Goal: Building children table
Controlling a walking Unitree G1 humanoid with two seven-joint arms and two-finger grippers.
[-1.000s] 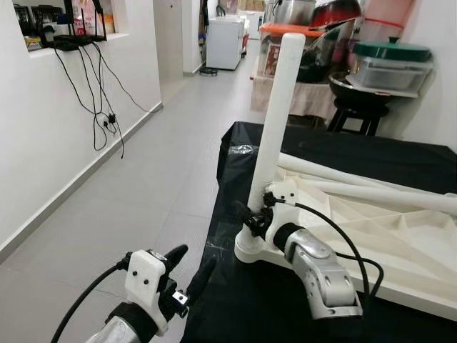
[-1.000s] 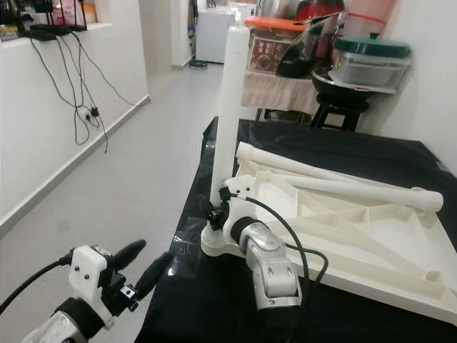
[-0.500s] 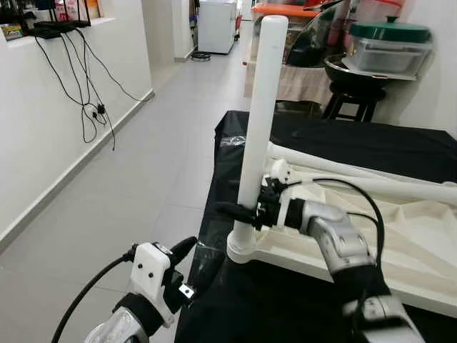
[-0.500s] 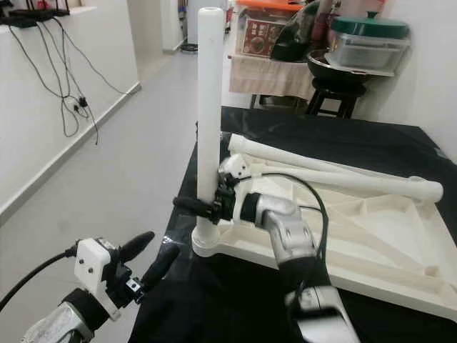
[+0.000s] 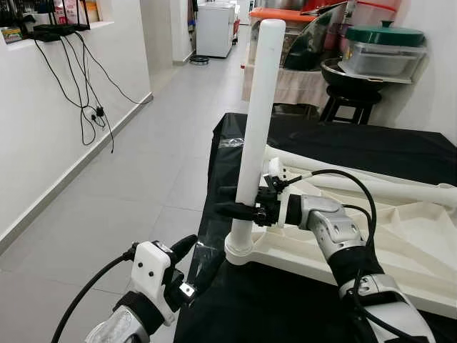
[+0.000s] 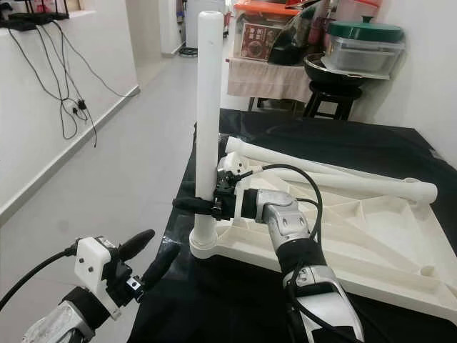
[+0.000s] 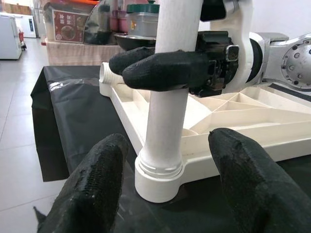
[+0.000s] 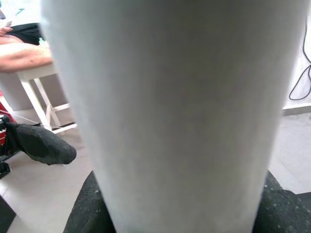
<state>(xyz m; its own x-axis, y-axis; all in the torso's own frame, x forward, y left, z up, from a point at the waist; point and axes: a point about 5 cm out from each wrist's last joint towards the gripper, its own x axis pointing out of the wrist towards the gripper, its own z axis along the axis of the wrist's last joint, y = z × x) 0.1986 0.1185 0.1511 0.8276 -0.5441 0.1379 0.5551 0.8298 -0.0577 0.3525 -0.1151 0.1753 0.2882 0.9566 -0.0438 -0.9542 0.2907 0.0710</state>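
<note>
- One black cloth (image 5: 300, 307) covers the work surface, with the white tabletop (image 5: 421, 250) lying upside down on it.
- One white leg (image 5: 255, 121) stands upright in the tabletop's near-left corner socket; two more legs (image 6: 335, 171) lie across the far edge.
- Right gripper (image 5: 239, 209) is clamped around the standing leg low down, just above the socket.
- Left gripper (image 5: 193, 261) hovers beside the cloth's left edge, above table height, fingers (image 7: 92, 194) spread, apparently touching nothing.

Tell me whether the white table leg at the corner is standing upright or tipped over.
Upright. The white leg rises nearly vertical from the corner socket of the upturned tabletop, with the right gripper clamped around its lower part.
</note>
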